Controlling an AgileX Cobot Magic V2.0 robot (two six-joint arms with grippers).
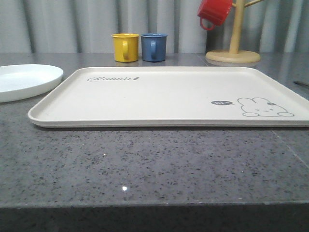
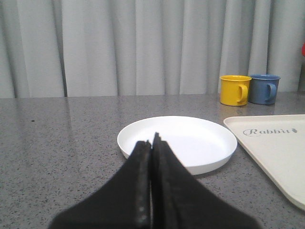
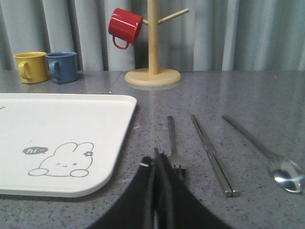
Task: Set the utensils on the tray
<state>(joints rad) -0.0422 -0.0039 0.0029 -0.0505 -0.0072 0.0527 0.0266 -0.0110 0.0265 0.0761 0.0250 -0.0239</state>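
While the tray (image 1: 164,96) lies flat on the grey speckled counter (image 1: 145,164) with its long axis running left to right across the front view, nothing rests on it; its cursive lettering sits toward the left end and the rabbit drawing (image 1: 265,107) toward the right. The white plate (image 1: 24,81) lies on the counter just beside the tray's left end, apart from it. The right wrist view adds what the front view lacks: the fork (image 3: 174,145), chopsticks (image 3: 212,155) and spoon (image 3: 267,152) lie side by side on the counter off the tray's right edge, long axes roughly parallel, running front to back, with the fork tines and spoon bowl at the near end. The right gripper (image 3: 156,164) hangs just at the fork's tines, jaws pressed together, holding nothing. In the left wrist view the left gripper (image 2: 151,148) is likewise closed and empty, at the plate's near rim. A yellow mug (image 1: 125,47) and blue mug (image 1: 154,47) stand behind the tray; a red mug (image 1: 214,12) hangs on a wooden stand (image 1: 234,46).
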